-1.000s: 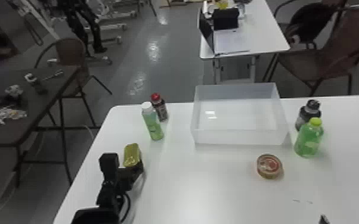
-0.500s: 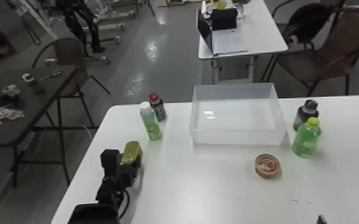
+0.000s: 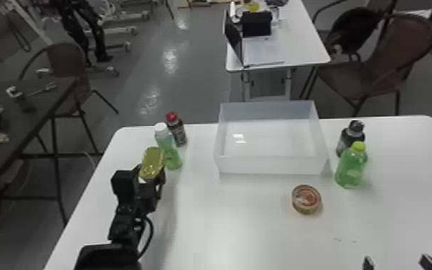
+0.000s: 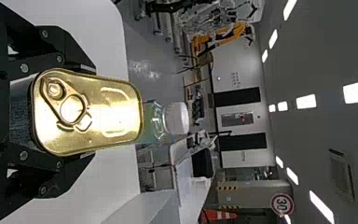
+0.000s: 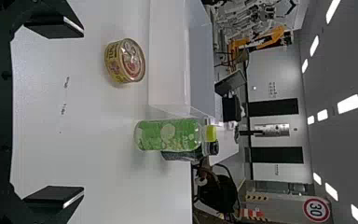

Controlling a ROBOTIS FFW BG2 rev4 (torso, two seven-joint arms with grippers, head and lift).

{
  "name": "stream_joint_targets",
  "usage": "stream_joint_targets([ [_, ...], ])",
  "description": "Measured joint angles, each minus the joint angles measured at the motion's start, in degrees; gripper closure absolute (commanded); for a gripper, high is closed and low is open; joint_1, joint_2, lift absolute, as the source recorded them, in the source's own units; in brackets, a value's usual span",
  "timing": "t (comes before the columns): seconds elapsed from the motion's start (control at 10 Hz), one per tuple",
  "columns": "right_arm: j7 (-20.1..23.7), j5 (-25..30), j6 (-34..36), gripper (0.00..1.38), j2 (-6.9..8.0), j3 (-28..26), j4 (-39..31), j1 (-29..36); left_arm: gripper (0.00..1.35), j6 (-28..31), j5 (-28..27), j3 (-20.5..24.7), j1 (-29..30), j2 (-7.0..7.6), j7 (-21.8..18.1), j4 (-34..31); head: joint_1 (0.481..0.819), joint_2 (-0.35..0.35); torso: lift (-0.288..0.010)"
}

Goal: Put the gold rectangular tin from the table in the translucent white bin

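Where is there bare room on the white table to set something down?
The table is bare between the left gripper and the round tin, in front of the bin, and right of the green bottle. It is crowded where that bottle stands by the black bottle, and at far left around the white-capped bottle and red-capped bottle.

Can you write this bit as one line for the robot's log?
left gripper: shut on gold rectangular metal tin | tin: in the air | translucent white plastic bin: tin not in yet | right gripper: open, holding nothing
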Motion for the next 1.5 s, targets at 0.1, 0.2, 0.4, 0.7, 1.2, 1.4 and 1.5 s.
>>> stream_joint_targets([
  [0.1,0.00,-0.07,0.00,0.11,0.00,0.00,0.09,-0.08,0.93,-0.12,-0.74,-0.06,1.72,-0.48,0.12,-4.80,0.695,0.172,-0.029],
  [0.2,0.00,-0.09,0.00,0.11,0.00,0.00,0.14,-0.17,0.93,0.15,-1.15,-0.43,3.43,-0.59,0.30,-9.40,0.695,0.170,-0.029],
  [0.4,0.00,-0.18,0.00,0.11,-0.04,0.00,0.20,-0.18,0.93,0.68,0.68,-3.43,5.34,-0.63,0.32,-15.02,0.695,0.150,-0.029],
  [0.7,0.00,-0.55,0.00,0.11,-0.65,0.06,0.55,-0.71,0.93,2.89,6.34,-14.81,1.47,0.84,0.06,-16.18,0.695,0.030,-0.029],
  [1.2,0.63,-0.52,0.29,0.11,-0.71,0.18,1.66,-2.12,0.93,7.42,3.03,-18.96,-14.62,0.53,-15.62,-1.75,0.695,-0.090,-0.029],
  [1.4,0.90,-0.45,0.43,0.11,-0.71,0.18,2.13,-2.60,0.93,6.62,0.09,-20.17,-21.41,-0.14,-17.32,9.95,0.695,-0.106,-0.029],
  [1.5,0.96,-0.45,0.44,0.11,-0.70,0.18,2.38,-2.81,0.93,6.61,-1.87,-20.72,-24.21,-0.38,-17.29,14.84,0.695,-0.112,-0.029],
])
